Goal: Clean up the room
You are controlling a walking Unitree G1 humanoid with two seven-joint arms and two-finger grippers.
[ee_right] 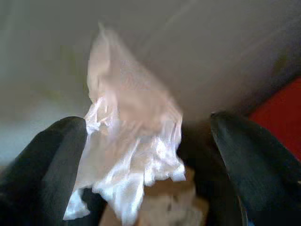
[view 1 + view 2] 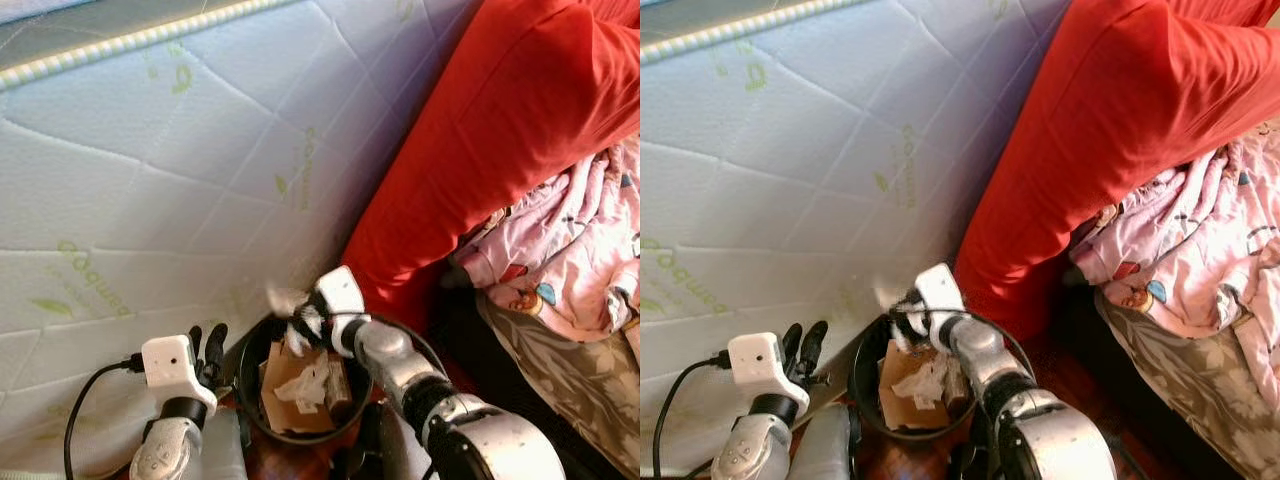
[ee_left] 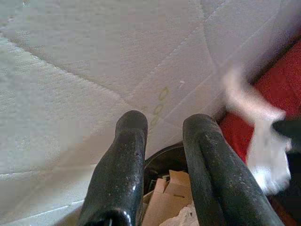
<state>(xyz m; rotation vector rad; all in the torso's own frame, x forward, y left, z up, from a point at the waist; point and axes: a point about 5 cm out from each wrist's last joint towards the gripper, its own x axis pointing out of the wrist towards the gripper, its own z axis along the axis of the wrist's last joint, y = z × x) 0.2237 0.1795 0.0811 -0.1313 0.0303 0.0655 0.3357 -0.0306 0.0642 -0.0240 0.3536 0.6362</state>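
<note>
— Where's the tissue?

— The crumpled white tissue [image 1: 127,141] hangs between the spread fingers of the right gripper [image 2: 300,318], above the rim of the black wastebasket [image 2: 245,370]. Its long axis runs up and down, narrow end up toward the mattress [image 2: 170,190].

— What's in the basket?

— Torn cardboard [image 2: 290,385] and more white paper.

— The other arm?

— The left gripper [image 2: 207,345] sits just beside the basket's left rim, fingers parted, holding nothing.

— Any writing?

— Green leaf logos with lettering on the mattress; I can't read it. A red pillow [image 2: 500,130] leans on the mattress, with a pink patterned cloth [image 2: 570,250] beside it.
</note>
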